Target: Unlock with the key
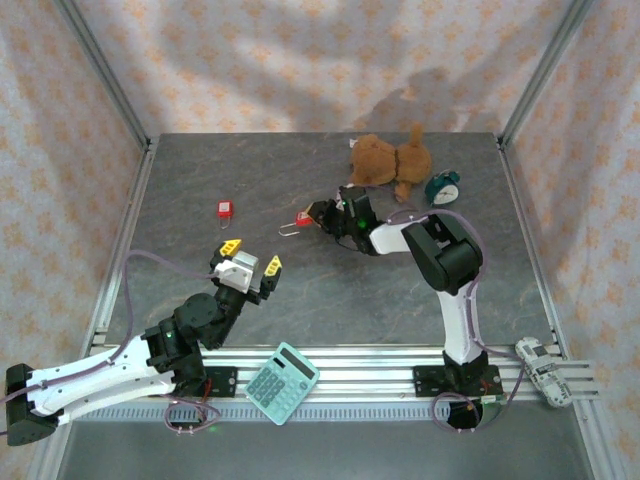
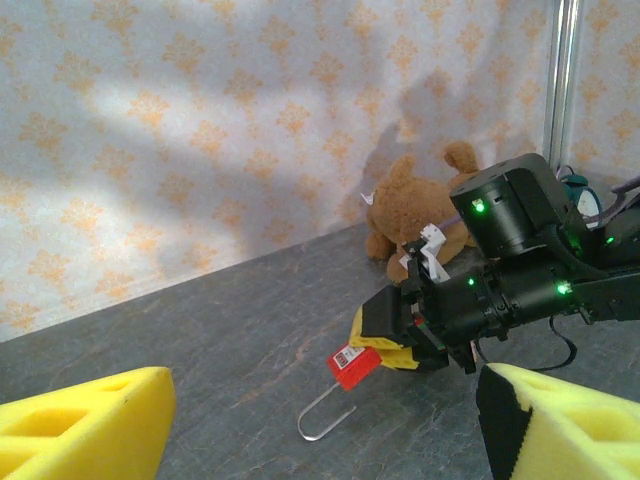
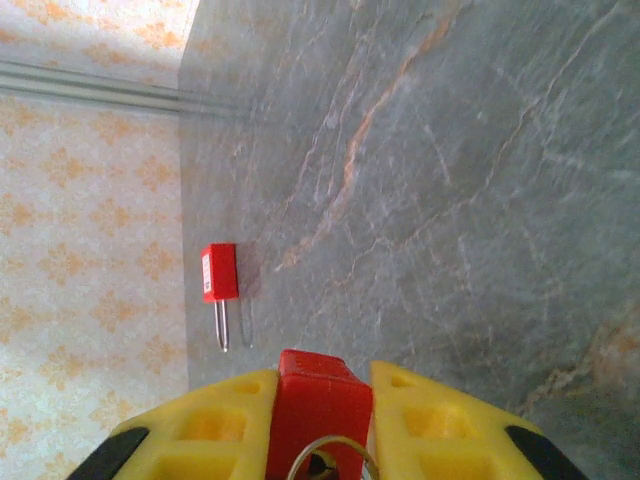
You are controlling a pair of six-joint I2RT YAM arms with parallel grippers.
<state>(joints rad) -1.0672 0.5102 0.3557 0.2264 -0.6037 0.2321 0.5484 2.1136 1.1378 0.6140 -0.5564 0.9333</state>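
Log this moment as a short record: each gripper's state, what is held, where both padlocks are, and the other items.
left gripper: open, holding nothing, above the table
right gripper: shut on the held padlock
held padlock: red body between the yellow fingers, wire shackle sticking out toward the left arm
second padlock: red, lying on the table, apart from the held one
far side: teddy bear, alarm clock
near rail: calculator, toy car

I have my right gripper (image 1: 322,214) pinching a red padlock (image 1: 302,220) mid-table, my left gripper (image 1: 250,258) spread wide nearer me, a second padlock (image 1: 225,210) lying apart.
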